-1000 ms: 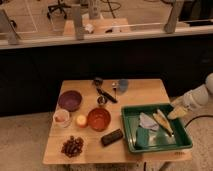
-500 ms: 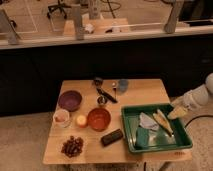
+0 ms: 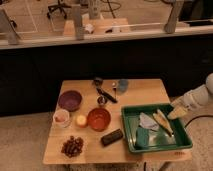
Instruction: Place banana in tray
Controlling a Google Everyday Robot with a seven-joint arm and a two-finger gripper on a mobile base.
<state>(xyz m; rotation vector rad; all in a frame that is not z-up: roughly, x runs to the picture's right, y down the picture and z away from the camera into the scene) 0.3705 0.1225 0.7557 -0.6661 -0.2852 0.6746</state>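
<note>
The banana (image 3: 162,121), pale yellow with dark streaks, lies inside the dark green tray (image 3: 131,131) on the right side of the wooden table, next to a grey cloth-like item (image 3: 148,121) and a teal item (image 3: 142,138). My gripper (image 3: 176,113) is at the tray's right rim, just right of the banana's far end, at the end of my white arm (image 3: 200,99) that comes in from the right edge.
On the table stand an orange bowl (image 3: 98,119), a purple bowl (image 3: 69,100), a white cup (image 3: 61,118), a small round yellow object (image 3: 80,120), a black bar (image 3: 112,137), a dark snack pile (image 3: 73,146), a blue cup (image 3: 122,86) and black utensils (image 3: 105,93).
</note>
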